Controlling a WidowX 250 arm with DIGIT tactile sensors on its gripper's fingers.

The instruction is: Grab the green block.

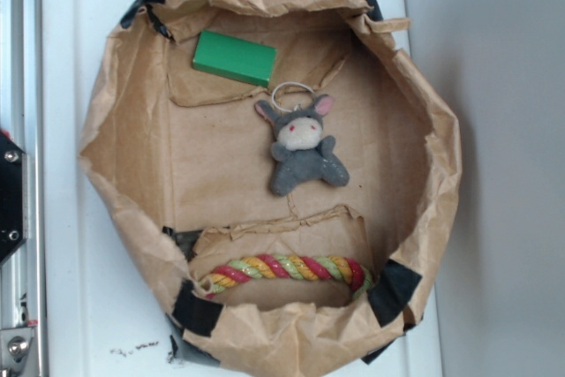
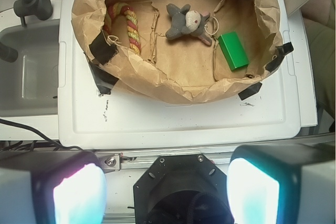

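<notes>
The green block (image 1: 234,57) lies flat on the floor of the brown paper basket (image 1: 115,121), near its upper left wall. In the wrist view the green block (image 2: 233,50) shows at the right of the paper basket (image 2: 173,88). My gripper (image 2: 167,190) hangs far from it, over the robot's black base, outside the basket. Its two fingers (image 2: 253,187) stand wide apart with nothing between them. The exterior view does not show the gripper.
A grey plush donkey (image 1: 302,145) lies in the basket's middle, just below and right of the block. A multicoloured twisted rope (image 1: 287,268) rests by the near wall. The basket sits on a white tray (image 1: 71,245). A grey sink (image 2: 29,72) adjoins it.
</notes>
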